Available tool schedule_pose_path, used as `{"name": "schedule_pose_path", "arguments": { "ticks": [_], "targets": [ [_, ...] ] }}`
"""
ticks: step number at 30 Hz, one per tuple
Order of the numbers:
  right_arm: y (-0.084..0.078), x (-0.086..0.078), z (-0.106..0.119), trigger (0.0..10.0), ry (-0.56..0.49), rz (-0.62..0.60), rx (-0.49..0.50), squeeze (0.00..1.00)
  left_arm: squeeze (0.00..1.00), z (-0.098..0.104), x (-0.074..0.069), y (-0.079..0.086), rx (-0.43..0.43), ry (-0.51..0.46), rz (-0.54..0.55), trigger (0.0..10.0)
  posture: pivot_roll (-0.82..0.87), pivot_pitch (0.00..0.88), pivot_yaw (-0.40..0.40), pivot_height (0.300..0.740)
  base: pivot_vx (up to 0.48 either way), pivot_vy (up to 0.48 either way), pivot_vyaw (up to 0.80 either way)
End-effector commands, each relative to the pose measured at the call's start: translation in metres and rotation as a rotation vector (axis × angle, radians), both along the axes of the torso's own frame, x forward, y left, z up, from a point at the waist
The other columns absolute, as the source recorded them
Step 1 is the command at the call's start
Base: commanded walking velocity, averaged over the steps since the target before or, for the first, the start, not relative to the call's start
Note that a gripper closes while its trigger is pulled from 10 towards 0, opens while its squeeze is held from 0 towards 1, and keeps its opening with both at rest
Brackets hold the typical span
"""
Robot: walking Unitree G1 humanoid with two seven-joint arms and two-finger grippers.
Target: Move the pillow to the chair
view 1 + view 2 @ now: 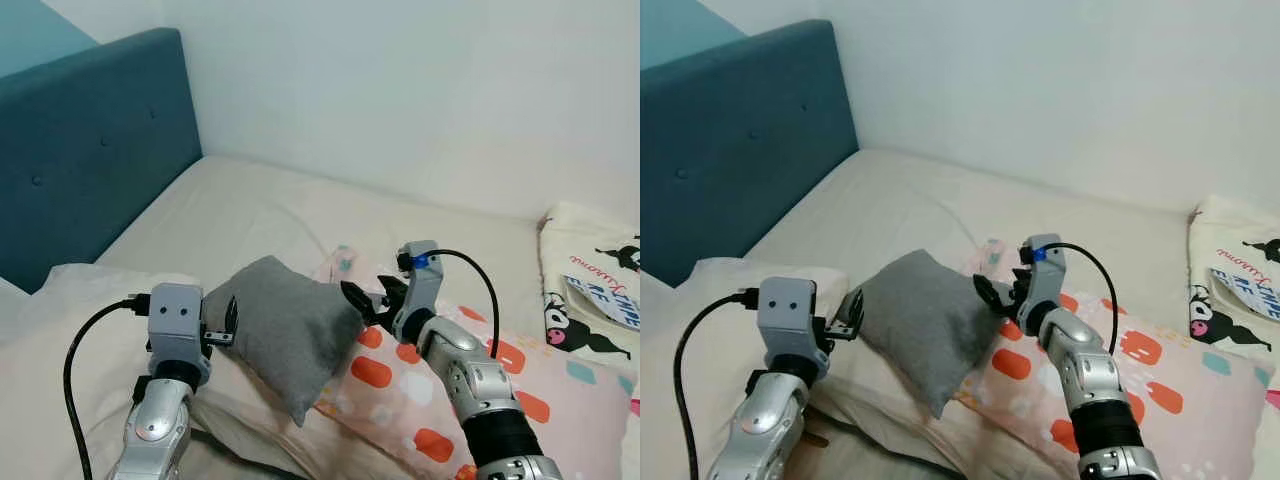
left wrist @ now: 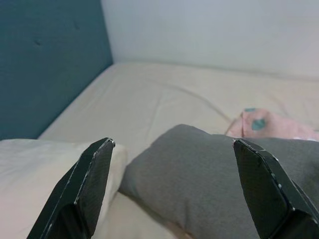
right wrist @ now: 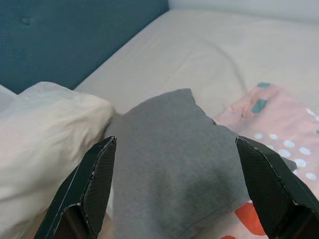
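Both hands flank the grey pillow (image 1: 285, 325) on the bed (image 1: 240, 215), left hand (image 1: 222, 330) and right hand (image 1: 362, 300) each spread apart at an edge. To lift cleanly, they should probably press inward together, gripping deep enough that the soft fabric cannot slip free.

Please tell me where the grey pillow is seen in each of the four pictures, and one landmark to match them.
Left eye view: grey pillow at lower centre, between the left gripper and right gripper.
Right eye view: lower centre, again between the grippers.
Left wrist view: lower half, between the two black fingers.
Right wrist view: centre, between the fingers.
Shared landmark: the blue headboard.
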State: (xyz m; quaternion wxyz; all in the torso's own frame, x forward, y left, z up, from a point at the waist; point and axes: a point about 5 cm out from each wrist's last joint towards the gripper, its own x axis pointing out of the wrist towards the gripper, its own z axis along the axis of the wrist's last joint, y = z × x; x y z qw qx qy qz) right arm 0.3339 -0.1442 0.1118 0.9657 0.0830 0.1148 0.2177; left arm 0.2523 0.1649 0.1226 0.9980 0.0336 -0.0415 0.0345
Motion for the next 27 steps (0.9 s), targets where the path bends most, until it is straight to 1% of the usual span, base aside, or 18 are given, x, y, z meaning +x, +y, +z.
{"name": "schedule_pose_path", "arguments": {
  "ticks": [1, 4, 7, 10, 11, 12, 13, 14, 16, 18, 19, 23, 27],
  "targets": [
    [-0.001, -0.002, -0.005, 10.0, 0.022, -0.005, -0.001, 0.00, 0.00, -0.003, -0.002, 0.002, -0.003, 0.016, 0.015, 10.0, 0.07, 0.000, -0.060, 0.690, 0.000, 0.000, 0.00],
    [-0.003, 0.000, -0.005, 10.0, 0.049, -0.032, 0.014, 0.00, 0.00, 0.000, -0.002, 0.002, 0.054, 0.002, 0.010, 10.0, 0.06, 0.000, -0.058, 0.675, 0.000, 0.000, 0.00],
    [-0.008, 0.003, -0.004, 10.0, 0.076, -0.065, 0.056, 0.00, 0.00, 0.005, 0.000, -0.005, 0.127, -0.015, -0.071, 10.0, 0.07, 0.000, -0.058, 0.660, 0.000, 0.000, 0.00],
    [-0.012, 0.005, -0.006, 10.0, 0.083, -0.080, 0.066, 0.00, 0.00, 0.007, 0.001, -0.006, 0.135, -0.037, -0.134, 10.0, 0.07, 0.000, -0.059, 0.645, 0.000, 0.000, 0.00],
    [-0.012, 0.005, -0.006, 10.0, 0.083, -0.080, 0.066, 0.00, 0.00, 0.007, 0.001, -0.006, 0.135, -0.037, -0.134, 10.0, 0.07, 0.000, -0.059, 0.645, 0.000, 0.000, 0.00],
    [-0.016, 0.008, -0.008, 10.0, 0.081, -0.094, 0.051, 0.00, 0.00, 0.004, 0.000, -0.001, 0.168, -0.032, -0.165, 10.0, 0.07, 0.000, -0.056, 0.635, 0.000, 0.000, 0.00],
    [-0.016, 0.008, -0.008, 10.0, 0.081, -0.094, 0.051, 0.00, 0.00, 0.004, 0.000, -0.001, 0.168, -0.032, -0.165, 10.0, 0.07, 0.000, -0.056, 0.635, 0.000, 0.000, 0.00],
    [-0.019, 0.009, -0.011, 10.0, 0.083, -0.107, 0.044, 0.00, 0.00, -0.002, -0.001, 0.005, 0.175, -0.011, -0.166, 10.0, 0.07, 0.000, -0.053, 0.625, 0.000, 0.000, 0.00],
    [-0.020, 0.010, -0.012, 10.0, 0.089, -0.117, 0.052, 0.00, 0.00, -0.006, -0.002, 0.009, 0.165, 0.005, -0.156, 10.0, 0.07, 0.000, -0.053, 0.615, 0.000, 0.000, 0.00],
    [-0.020, 0.011, -0.014, 10.0, 0.092, -0.117, 0.054, 0.00, 0.00, -0.008, -0.004, 0.014, 0.146, 0.013, -0.135, 10.0, 0.07, 0.000, -0.050, 0.605, 0.000, 0.000, 0.00],
    [-0.019, 0.012, -0.014, 10.0, 0.088, -0.115, 0.059, 0.00, 0.00, -0.008, -0.005, 0.020, 0.128, 0.017, -0.110, 10.0, 0.08, 0.000, -0.053, 0.595, 0.000, 0.000, 0.00],
    [-0.020, 0.014, -0.011, 10.0, 0.075, -0.112, 0.073, 0.00, 0.00, -0.008, -0.007, 0.027, 0.117, 0.017, -0.082, 10.0, 0.08, 0.000, -0.055, 0.580, 0.000, 0.000, 0.00],
    [-0.021, 0.020, 0.000, 10.0, 0.031, -0.107, 0.099, 0.00, 0.00, -0.003, -0.009, 0.036, 0.121, -0.001, -0.057, 10.0, 0.08, 0.006, -0.056, 0.560, 0.000, 0.000, 0.00]
  ]
}}
